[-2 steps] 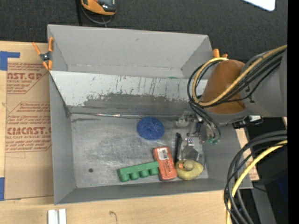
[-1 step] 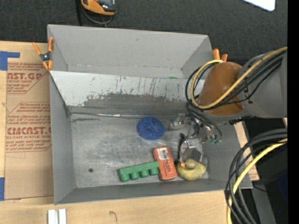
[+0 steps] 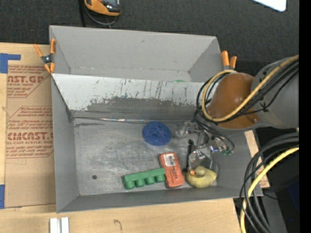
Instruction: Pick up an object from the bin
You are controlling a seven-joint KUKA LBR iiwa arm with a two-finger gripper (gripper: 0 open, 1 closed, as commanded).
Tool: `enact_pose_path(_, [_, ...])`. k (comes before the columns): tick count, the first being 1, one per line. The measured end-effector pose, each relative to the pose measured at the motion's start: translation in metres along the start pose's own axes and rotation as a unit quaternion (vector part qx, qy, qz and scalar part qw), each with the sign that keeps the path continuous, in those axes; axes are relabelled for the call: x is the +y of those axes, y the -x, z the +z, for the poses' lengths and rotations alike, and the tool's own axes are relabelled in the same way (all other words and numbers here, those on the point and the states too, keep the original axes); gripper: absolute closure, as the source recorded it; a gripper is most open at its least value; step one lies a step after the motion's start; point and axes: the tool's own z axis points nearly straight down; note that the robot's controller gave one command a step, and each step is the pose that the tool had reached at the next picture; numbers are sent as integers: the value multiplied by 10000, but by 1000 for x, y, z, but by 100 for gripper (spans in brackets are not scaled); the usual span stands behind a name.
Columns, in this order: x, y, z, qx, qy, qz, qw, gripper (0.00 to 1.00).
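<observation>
The gripper (image 3: 196,157) hangs low in the bin (image 3: 97,144), just beside a yellow rubber duck (image 3: 201,177). Whether it is released or clenched cannot be told among the cables. Left of it lies an orange box (image 3: 171,170) with an unreadable pale label, then a green toothed block (image 3: 143,179). A blue round thing (image 3: 156,133) sits farther up-left. The orange-capped wrist (image 3: 232,100) slants in from the right.
</observation>
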Motion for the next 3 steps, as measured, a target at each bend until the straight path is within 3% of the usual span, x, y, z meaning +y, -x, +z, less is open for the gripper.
enact_pose_path(1, [29,-13,-3,51,-8,13,10000,0])
enact_pose_path(2, [92,-5,9,153,23,-267,9995,100])
enact_pose_path(3, [92,-5,9,153,23,-267,9995,100])
